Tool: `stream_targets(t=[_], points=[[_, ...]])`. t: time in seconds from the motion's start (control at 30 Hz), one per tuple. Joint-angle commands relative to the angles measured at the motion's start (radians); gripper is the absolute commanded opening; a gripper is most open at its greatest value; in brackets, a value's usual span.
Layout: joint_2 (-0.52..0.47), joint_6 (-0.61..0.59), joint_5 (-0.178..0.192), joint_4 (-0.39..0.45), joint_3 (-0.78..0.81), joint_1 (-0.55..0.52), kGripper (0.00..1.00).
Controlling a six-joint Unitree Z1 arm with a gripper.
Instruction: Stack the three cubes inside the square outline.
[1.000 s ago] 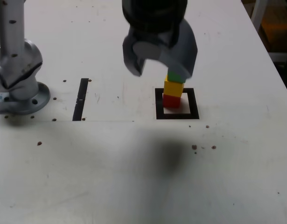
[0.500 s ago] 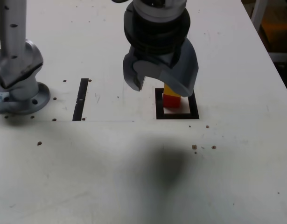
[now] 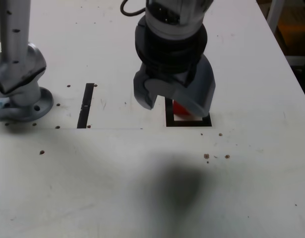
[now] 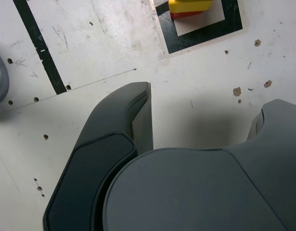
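tool point(image 3: 173, 101) lowered, now hides green cube | jaws wide, empty | yellow cube point(image 4: 190, 5) on red cube point(image 3: 179, 107) inside square outline point(image 3: 188, 121)

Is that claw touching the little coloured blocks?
Apart: in the wrist view the open gripper grips nothing, white table lying between it and the yellow cube.

gripper point(image 4: 196, 139): smooth matt grey plastic shells, darker satin inset on one jaw. table point(image 3: 142, 188): matt white board, scuffed, pitted with small holes. square outline point(image 4: 205, 36), beyond the jaws: flat matt black tape. yellow cube point(image 4: 190, 5): smooth, slightly glossy.
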Motion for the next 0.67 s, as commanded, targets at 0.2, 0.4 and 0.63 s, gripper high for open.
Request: stream_targets(t=[0.2, 0.4, 0.63], points=[[0.035, -0.002, -0.012, 0.006, -0.041, -0.015, 0.83], [0.064, -0.003, -0.021, 0.010, -0.087, -0.049, 0.83], [0.092, -0.003, -0.042, 0.024, -0.108, -0.084, 0.84]])
